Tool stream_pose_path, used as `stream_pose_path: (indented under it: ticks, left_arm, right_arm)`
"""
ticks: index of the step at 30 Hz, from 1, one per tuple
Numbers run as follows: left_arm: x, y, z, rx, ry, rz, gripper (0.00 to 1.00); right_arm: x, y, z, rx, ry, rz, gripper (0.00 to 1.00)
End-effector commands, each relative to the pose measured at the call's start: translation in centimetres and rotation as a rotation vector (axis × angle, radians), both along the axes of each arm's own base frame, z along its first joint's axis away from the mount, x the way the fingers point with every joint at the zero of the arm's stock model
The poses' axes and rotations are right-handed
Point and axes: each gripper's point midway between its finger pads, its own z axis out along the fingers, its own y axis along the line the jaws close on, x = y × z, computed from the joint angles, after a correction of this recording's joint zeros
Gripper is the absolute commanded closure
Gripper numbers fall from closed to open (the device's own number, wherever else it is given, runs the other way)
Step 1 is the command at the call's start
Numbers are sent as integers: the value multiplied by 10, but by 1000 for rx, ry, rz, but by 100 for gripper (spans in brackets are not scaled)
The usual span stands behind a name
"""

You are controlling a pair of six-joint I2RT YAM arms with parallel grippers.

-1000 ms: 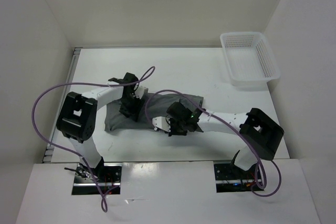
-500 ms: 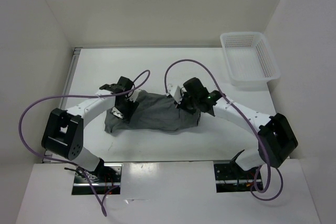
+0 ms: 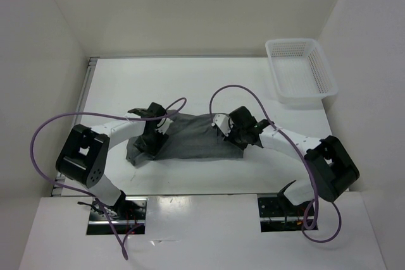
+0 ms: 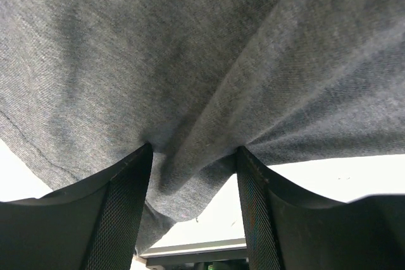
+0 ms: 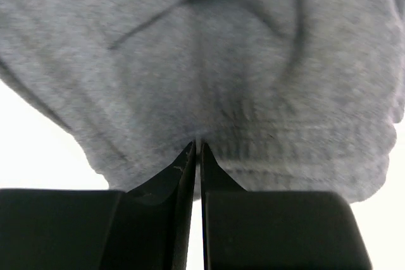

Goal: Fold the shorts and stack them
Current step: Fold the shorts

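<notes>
The grey shorts lie spread across the middle of the white table. My left gripper is at their left end. In the left wrist view its jaws stand wide apart, and a fold of the shorts hangs between the fingers. My right gripper is over the right end of the shorts. In the right wrist view its jaws are closed to a thin slit and pinch the grey fabric at the tips. The drawstring is hidden.
A white mesh basket stands at the back right corner of the table. White walls enclose the table on the left, back and right. Purple cables loop above both arms.
My right gripper swung from the front edge of the shorts up to the back, then settled on their right end. My left gripper shifted slightly toward the front.
</notes>
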Motion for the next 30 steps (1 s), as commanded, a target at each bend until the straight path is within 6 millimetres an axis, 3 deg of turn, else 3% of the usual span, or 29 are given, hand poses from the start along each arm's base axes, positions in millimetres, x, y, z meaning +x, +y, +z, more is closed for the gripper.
stream_pose_path:
  ticks: [1, 3, 4, 6, 7, 8, 9, 10, 13, 16, 19, 22, 26, 30]
  left_arm:
    - [2, 14, -12, 82, -4, 3, 37]
    - [5, 11, -6, 68, -11, 2, 37]
    - [6, 7, 1, 48, -15, 0, 36]
    - [24, -9, 39, -32, -97, -4, 35]
    - [34, -15, 57, -64, -147, -6, 32]
    - [57, -19, 93, -108, -258, 9, 29]
    - [67, -19, 108, -119, -292, 24, 29]
    - [77, -16, 115, -121, -303, 41, 29]
    - [104, -6, 110, -120, -327, 96, 29]
    - [110, 15, 82, -55, -296, 147, 28]
    - [112, 44, 55, 30, -266, 214, 28]
    - [126, 69, 56, 79, -321, 279, 28]
    - [136, 86, 56, 82, -342, 332, 28]
    - [128, 89, 25, 76, -256, 338, 28]
  right_arm:
    - [10, -19, -9, -49, -45, -54, 89]
    - [9, -21, -9, -55, -50, -58, 84]
    - [19, -13, 10, -12, -81, -89, 83]
    - [24, -10, 30, 64, -35, -124, 79]
    - [42, -1, 63, 146, -67, -161, 78]
    - [49, -12, 73, 181, -43, -219, 76]
    - [61, -8, 94, 242, -58, -241, 69]
    - [63, -4, 103, 314, -29, -269, 67]
    - [75, -14, 103, 396, 21, -386, 54]
    - [79, -25, 92, 400, 34, -439, 45]
    - [85, -25, 78, 394, 32, -456, 42]
    - [96, -27, 83, 392, -4, -480, 42]
    - [105, -31, 78, 383, -7, -498, 39]
    - [102, -30, 61, 370, 23, -490, 38]
